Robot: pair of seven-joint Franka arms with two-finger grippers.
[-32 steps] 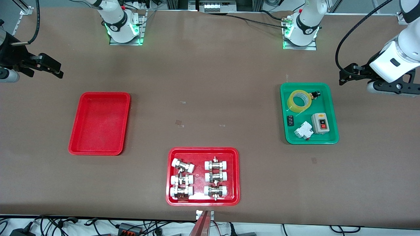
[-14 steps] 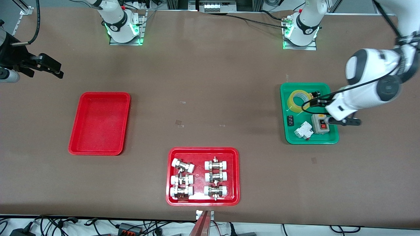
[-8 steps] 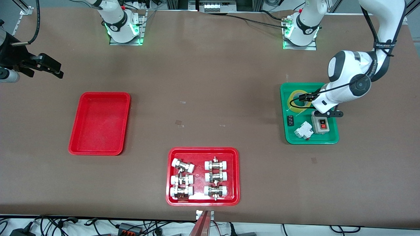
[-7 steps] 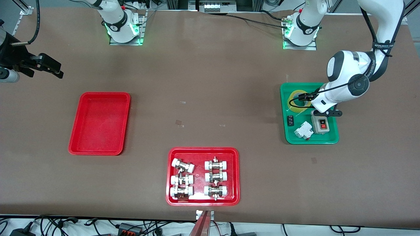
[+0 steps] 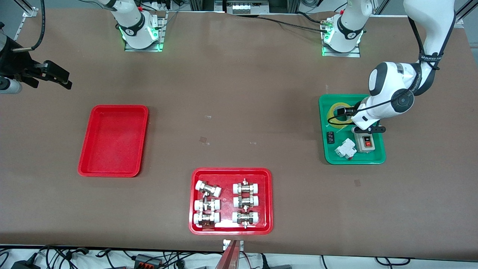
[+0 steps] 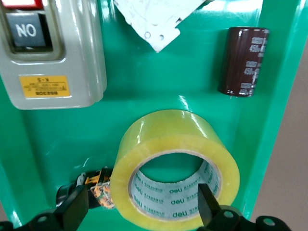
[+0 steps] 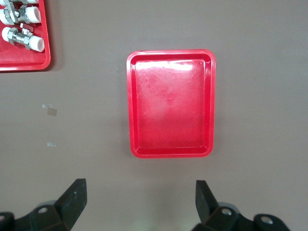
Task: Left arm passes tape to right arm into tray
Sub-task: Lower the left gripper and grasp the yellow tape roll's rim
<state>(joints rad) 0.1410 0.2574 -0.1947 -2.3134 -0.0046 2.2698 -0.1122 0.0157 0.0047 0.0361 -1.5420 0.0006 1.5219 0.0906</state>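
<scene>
The tape [image 5: 338,115] lies in the green tray [image 5: 352,159] at the frame's right, among switches; the red tray [image 5: 114,140] at left looks bare. Left gripper [image 6: 142,204] — jaws apart, one finger seemingly inside the roll. Right gripper [image 7: 139,198] waits upper left, jaws apart.

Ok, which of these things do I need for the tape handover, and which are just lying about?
In the job:
tape, in the green tray
plain red tray
left hand, open over the tape
right hand, open, waiting

Lying about:
pipe fittings in their red tray
switch box
breaker
capacitor
</scene>
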